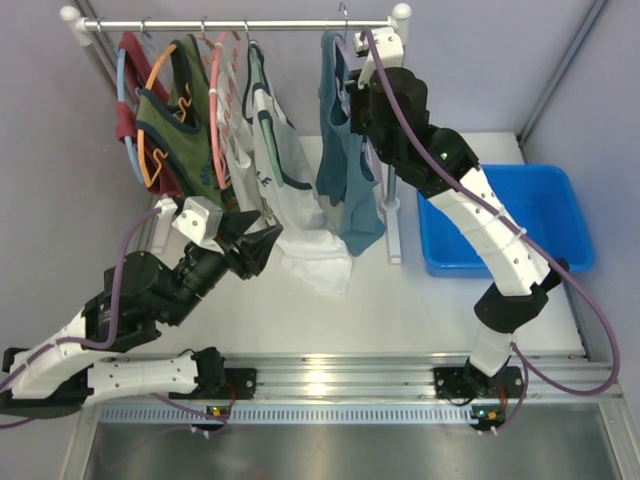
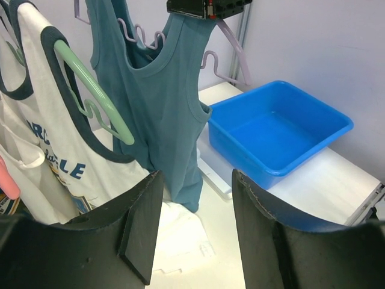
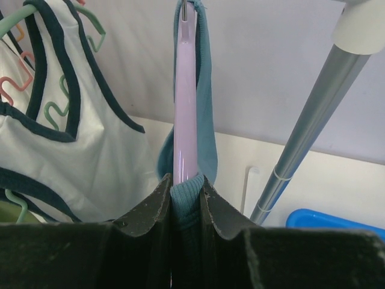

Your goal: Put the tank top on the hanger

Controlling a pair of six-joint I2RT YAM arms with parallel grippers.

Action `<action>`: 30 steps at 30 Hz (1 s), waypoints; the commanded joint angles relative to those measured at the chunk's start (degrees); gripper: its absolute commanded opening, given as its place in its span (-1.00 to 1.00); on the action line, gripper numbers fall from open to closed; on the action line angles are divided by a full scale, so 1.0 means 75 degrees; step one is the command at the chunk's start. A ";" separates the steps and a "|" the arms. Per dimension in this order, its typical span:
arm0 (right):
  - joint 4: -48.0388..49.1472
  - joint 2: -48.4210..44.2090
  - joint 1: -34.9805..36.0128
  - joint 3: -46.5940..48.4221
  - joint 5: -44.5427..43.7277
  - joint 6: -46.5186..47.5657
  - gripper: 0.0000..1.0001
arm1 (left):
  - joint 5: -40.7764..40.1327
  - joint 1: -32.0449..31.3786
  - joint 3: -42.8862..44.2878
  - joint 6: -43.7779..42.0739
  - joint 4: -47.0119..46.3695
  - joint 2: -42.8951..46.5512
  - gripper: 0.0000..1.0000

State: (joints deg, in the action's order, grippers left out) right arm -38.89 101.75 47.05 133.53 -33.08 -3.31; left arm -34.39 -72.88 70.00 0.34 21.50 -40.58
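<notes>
Two arms are mounted at the table's [image 1: 400,320] near edge. The left arm [image 1: 130,300] is folded low over the near left corner, forearm angled toward the far right. The left gripper [image 1: 262,243] has its fingers spread with nothing between them; it faces the hanging clothes and is clear of all of them.

The right arm [image 1: 500,240] rises from its base and reaches far and left, up to rail height. One blue bin [image 1: 510,215] sits at the far right corner.

One rail [image 1: 240,25] spans the far edge from the left corner. It carries a dark red garment [image 1: 128,75], an olive green patterned top [image 1: 180,125], white tops [image 1: 280,160] whose number I cannot settle, and one tank top [image 1: 345,170] at the rail's right end.

The tank top hangs with its long axis vertical, straps up, hem down just above the table. One hanger [image 3: 185,90] is inside it, hook uppermost, seen edge-on from the right wrist. The right gripper [image 3: 185,180] is pinched on the tank top's shoulder, where the fabric lies over the hanger's arm.
</notes>
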 commanded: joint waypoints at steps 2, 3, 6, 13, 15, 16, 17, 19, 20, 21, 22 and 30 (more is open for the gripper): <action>0.0908 -0.0219 -0.0097 -0.0027 -0.0078 -0.0156 -1.00 | -0.0079 -0.0032 0.0089 0.0189 0.0017 0.0148 0.08; 0.0909 -0.0243 -0.0097 -0.0097 -0.0089 -0.0156 -1.00 | -0.0078 -0.0032 0.0089 0.0189 0.0028 0.0149 0.08; 0.0955 -0.0302 -0.0097 -0.0203 -0.0078 -0.0179 -1.00 | -0.0078 -0.0032 0.0089 0.0213 0.0028 0.0160 0.08; 0.1073 -0.0454 -0.0097 -0.0508 -0.0066 -0.0179 -0.97 | -0.0032 -0.0032 0.0089 0.0236 0.0017 0.0114 0.08; 0.1073 -0.0477 -0.0097 -0.0531 -0.0054 -0.0191 -0.92 | -0.0008 -0.0032 0.0101 0.0260 0.0017 0.0102 0.08; 0.1073 -0.0489 -0.0097 -0.0543 -0.0054 -0.0203 -0.89 | -0.0008 -0.0032 0.0101 0.0248 0.0005 0.0102 0.08; 0.1096 -0.0512 -0.0097 -0.0566 -0.0043 -0.0203 -0.83 | 0.0003 -0.0021 0.0101 0.0259 0.0017 0.0090 0.08; 0.1096 -0.0548 -0.0097 -0.0648 -0.0031 -0.0238 -0.78 | 0.0027 -0.0021 0.0101 0.0271 -0.0007 0.0090 0.07; 0.1108 -0.0617 -0.0109 -0.0695 -0.0042 -0.0250 -0.71 | 0.0039 -0.0032 0.0101 0.0283 -0.0007 0.0078 0.08; 0.1154 -0.0641 -0.0097 -0.0765 -0.0031 -0.0273 -0.66 | 0.0039 -0.0032 0.0112 0.0283 -0.0018 0.0090 0.08; 0.1178 -0.0676 -0.0097 -0.0800 -0.0031 -0.0262 -0.62 | 0.0050 -0.0032 0.0112 0.0283 -0.0019 0.0055 0.08; 0.1307 -0.1005 -0.0097 -0.1175 0.0098 -0.0355 -0.22 | 0.0062 -0.0032 0.0147 0.0306 -0.0030 0.0043 0.08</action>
State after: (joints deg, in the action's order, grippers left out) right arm -33.01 97.93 47.00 125.10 -32.97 -5.28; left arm -34.13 -72.88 70.00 2.11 21.65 -39.99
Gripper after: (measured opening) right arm 0.378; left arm 0.537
